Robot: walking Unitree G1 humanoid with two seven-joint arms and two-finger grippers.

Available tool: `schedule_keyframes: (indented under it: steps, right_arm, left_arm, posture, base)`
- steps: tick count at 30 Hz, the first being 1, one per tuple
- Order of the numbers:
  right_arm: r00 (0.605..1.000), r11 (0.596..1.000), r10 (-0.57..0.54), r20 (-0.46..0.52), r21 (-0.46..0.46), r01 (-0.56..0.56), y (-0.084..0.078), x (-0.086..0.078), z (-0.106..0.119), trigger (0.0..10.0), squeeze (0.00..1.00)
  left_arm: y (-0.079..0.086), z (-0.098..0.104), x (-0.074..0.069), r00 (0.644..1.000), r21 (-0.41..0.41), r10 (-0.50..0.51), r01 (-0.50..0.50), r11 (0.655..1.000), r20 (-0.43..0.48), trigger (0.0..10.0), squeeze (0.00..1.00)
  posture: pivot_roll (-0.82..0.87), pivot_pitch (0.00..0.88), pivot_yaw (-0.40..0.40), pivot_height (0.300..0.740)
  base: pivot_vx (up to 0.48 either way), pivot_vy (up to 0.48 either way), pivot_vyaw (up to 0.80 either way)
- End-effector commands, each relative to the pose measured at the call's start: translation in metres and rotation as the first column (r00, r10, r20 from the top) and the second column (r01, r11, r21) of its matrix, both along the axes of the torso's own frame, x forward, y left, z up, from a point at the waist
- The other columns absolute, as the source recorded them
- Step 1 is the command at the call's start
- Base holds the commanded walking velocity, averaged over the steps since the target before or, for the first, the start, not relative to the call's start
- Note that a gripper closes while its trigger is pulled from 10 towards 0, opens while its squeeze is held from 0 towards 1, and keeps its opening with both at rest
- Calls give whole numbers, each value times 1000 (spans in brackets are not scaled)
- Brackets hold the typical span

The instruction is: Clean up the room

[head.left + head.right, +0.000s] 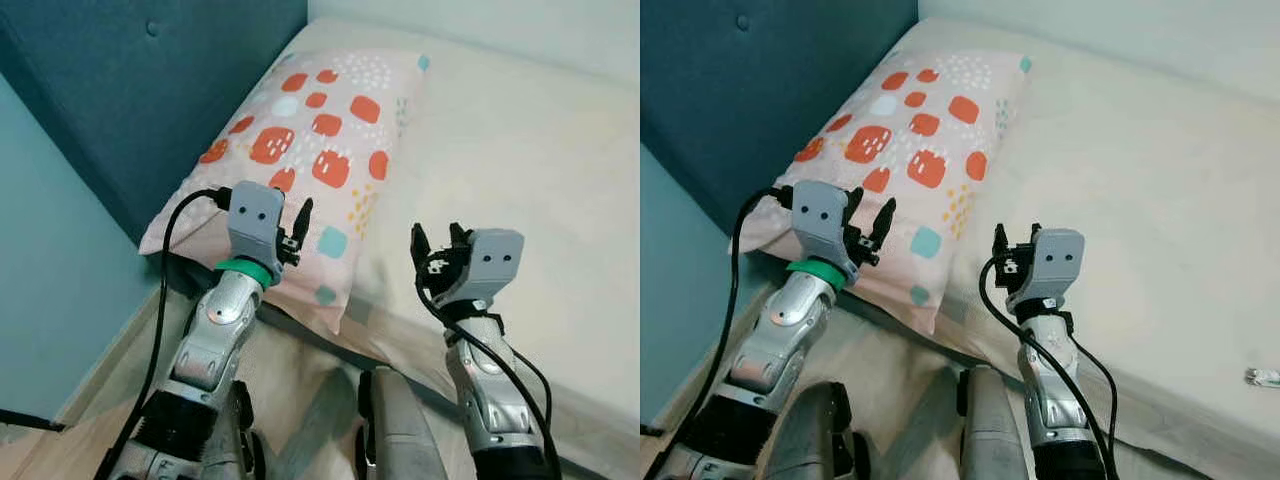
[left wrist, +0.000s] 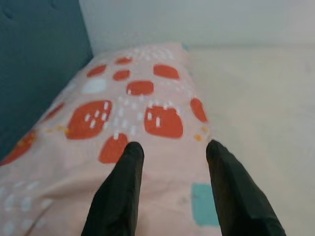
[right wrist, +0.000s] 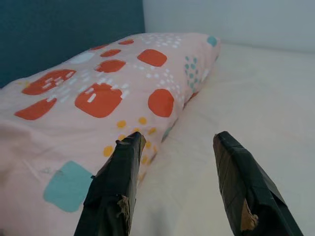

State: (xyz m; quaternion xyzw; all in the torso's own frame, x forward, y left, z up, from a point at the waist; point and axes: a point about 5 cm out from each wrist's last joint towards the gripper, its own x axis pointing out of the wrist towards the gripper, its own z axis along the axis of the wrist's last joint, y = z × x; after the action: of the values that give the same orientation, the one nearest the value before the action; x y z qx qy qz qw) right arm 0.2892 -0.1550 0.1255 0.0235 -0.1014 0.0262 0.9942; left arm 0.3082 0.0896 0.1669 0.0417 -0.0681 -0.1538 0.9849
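- Lying at the head of the bed (image 1: pixel 520 130), a pink pillow (image 1: pixel 310 140) with orange and teal patches rests against the blue headboard (image 1: pixel 150 90).
- Left gripper (image 1: pixel 292 232) hovers over the pillow's near end, its 2 fingers spread, holding nothing.
- Right gripper (image 1: pixel 437 247) is above the cream sheet beside the pillow, also parted and empty.

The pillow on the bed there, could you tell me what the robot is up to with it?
The robot stands at the bed by the blue headboard, both arms raised toward the patterned pillow. The left gripper hovers open over the pillow's near end, and the right gripper is open over the sheet just beside the pillow's edge. Neither holds anything yet; the pillow lies flat along the headboard. A small object lies on the bed to the right, too small to identify.
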Motion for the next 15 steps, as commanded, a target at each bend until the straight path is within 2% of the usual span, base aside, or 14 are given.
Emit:
schedule_keyframes:
  steps: [1,5,15]
  right_arm:
    - [1000,1000,-4,-22,5,4,-3,-2,-6,10000,0]
    - [1000,1000,-6,-29,-2,6,-5,-2,-9,10000,0]
    - [1000,1000,-5,-27,-4,5,-5,0,-9,10000,0]
  left_arm:
    - [-3,-5,-2,1000,14,-8,8,1000,-20,10000,0]
    - [-5,-7,1,1000,39,0,0,999,-8,10000,0]
    - [-7,-8,6,999,42,16,-14,999,-33,10000,0]
  posture:
    - [-114,38,39,678]
    - [-114,34,39,693]
    - [-115,34,36,727]
  base:
    - [0,0,0]
    - [0,0,0]
    - [0,0,0]
